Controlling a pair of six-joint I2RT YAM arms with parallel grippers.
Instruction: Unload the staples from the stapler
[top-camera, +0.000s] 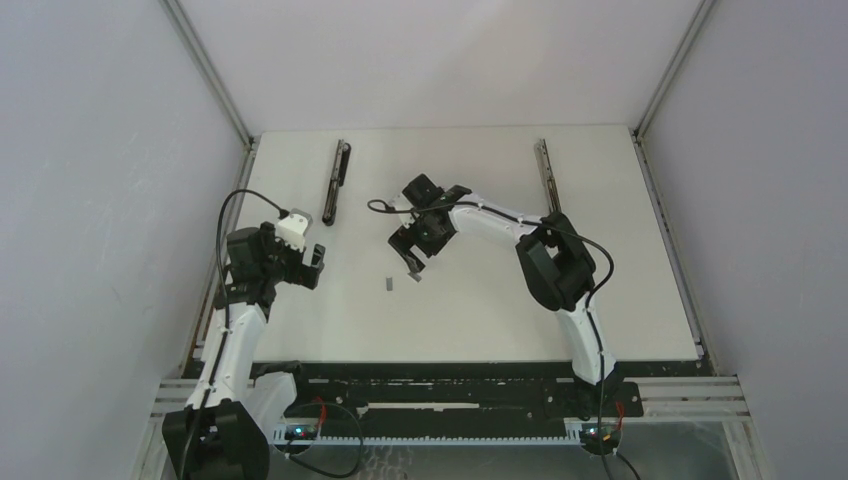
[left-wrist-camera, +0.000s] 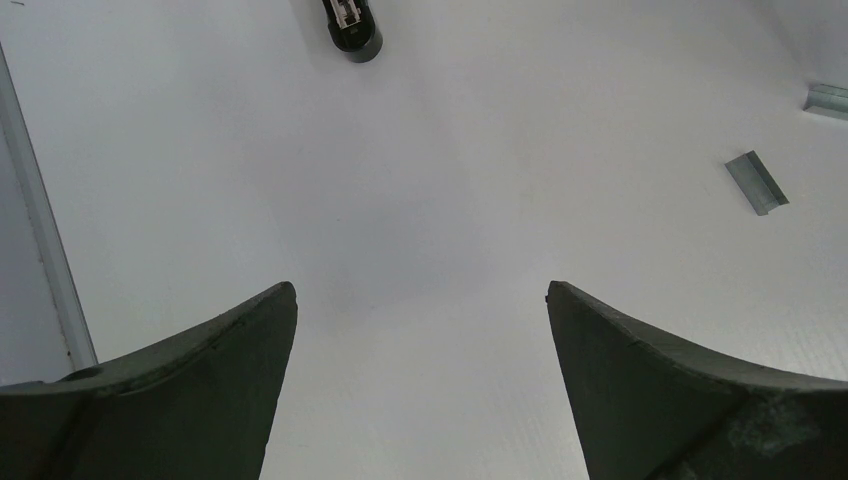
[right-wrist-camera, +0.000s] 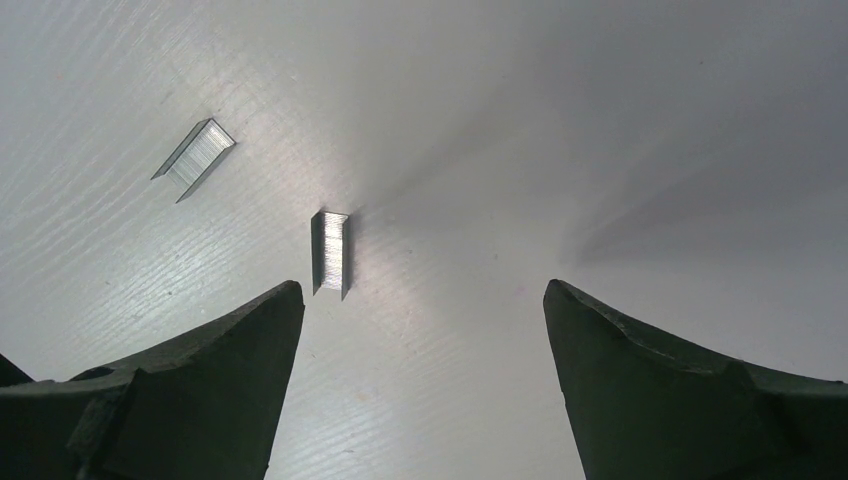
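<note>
The stapler (top-camera: 337, 180) lies opened out flat, long and black, at the back left of the white table; its rounded end (left-wrist-camera: 352, 30) shows at the top of the left wrist view. Two short grey staple strips (top-camera: 388, 284) (top-camera: 413, 277) lie loose mid-table. My right gripper (top-camera: 412, 258) hovers open just behind them. In its wrist view one strip (right-wrist-camera: 330, 253) lies just ahead of the left fingertip (right-wrist-camera: 270, 320) and the other (right-wrist-camera: 195, 157) farther left. My left gripper (top-camera: 316, 266) stands open and empty over bare table at the left (left-wrist-camera: 420, 300), with both strips (left-wrist-camera: 757, 182) (left-wrist-camera: 828, 100) off to its right.
A second long dark bar with a metallic strip (top-camera: 545, 175) lies at the back right of the table. Metal rails (top-camera: 250, 150) edge the table on the left and right, with grey walls beyond. The right arm's elbow (top-camera: 555, 262) hangs over the right half.
</note>
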